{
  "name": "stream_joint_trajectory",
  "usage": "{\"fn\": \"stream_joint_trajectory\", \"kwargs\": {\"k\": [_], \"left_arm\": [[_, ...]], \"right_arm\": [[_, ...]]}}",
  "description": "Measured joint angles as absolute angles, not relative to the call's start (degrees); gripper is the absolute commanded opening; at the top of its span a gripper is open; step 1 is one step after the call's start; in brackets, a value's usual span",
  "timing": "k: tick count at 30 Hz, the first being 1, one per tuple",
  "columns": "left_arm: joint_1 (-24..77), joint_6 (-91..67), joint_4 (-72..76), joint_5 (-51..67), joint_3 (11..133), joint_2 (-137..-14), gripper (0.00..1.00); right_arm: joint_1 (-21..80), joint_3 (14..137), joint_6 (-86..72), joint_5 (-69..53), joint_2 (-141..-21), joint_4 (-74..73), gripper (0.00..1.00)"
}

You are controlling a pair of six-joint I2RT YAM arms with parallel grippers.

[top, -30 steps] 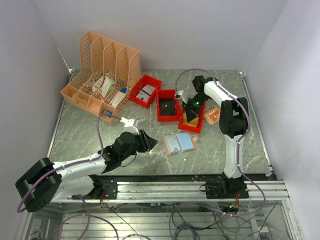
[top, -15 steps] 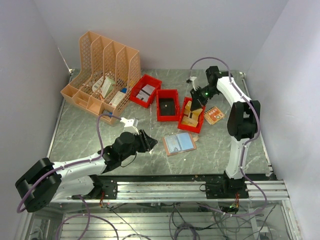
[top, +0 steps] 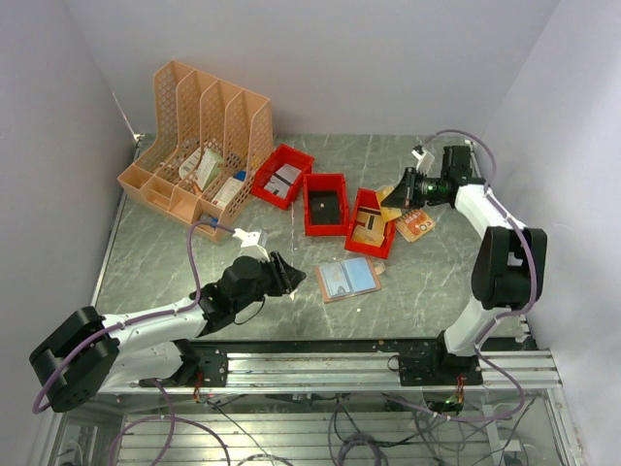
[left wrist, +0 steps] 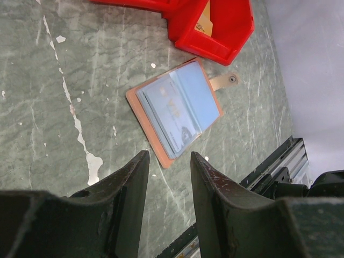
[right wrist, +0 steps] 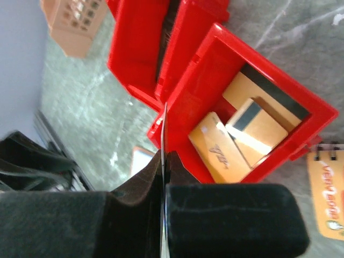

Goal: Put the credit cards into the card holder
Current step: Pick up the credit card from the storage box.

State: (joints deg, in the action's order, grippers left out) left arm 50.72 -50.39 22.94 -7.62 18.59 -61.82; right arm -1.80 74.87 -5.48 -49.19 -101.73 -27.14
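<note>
**Card pinched beside the red bin, wallet lying open nearby**

Marble-green table (top: 437, 282) fills the overhead view, with two robot arms bolted at its near edge. At the far left stands an orange lattice file rack (top: 199, 126), which plays no part here. A row of red bins runs across the middle. The right-hand red bin (top: 370, 249) holds several tan cards (right wrist: 215, 153), and a small orange notepad (top: 414, 224) lies just beside it.

The salmon-pink card holder (left wrist: 174, 107) lies open and flat on the table, near the front of that bin. Its clear sleeves face up and its snap tab (left wrist: 226, 80) points away to one side.

The left gripper (left wrist: 167, 177) hovers just beside the holder with its jaws partly apart and nothing between them. The right gripper (right wrist: 163, 166) is off the bin's far right corner, clamped tight on one credit card (top: 388, 197), which its wrist camera sees edge-on.

The step in hand looks like carrying this card to the holder. To do it well, tilt the card nearly flat and line its leading edge up with a sleeve mouth. The left gripper could press on the cover so the soft wallet does not slide. Let go only once the card is well inside.
</note>
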Motion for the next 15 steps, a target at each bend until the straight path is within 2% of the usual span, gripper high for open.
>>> {"fn": "stream_joint_trajectory", "kwargs": {"k": [3, 10, 12, 15], "left_arm": [[50.72, -50.59, 22.98, -7.62, 18.26, -61.82, 0.48], [50.72, -50.85, 22.92, -7.66, 17.69, -60.38, 0.48], [50.72, -51.03, 22.92, -7.7, 17.37, -59.51, 0.48], [50.72, -51.29, 22.92, -7.73, 16.69, -58.74, 0.48]], "right_arm": [[-2.07, 69.56, -14.39, -50.61, -98.3, -19.4, 0.0], [-2.13, 64.12, -27.03, -51.03, -98.28, -9.19, 0.0], [-2.15, 62.65, -29.47, -50.54, -98.28, -7.51, 0.1], [-2.17, 61.54, -32.58, -50.37, -98.28, -5.69, 0.01]]}}
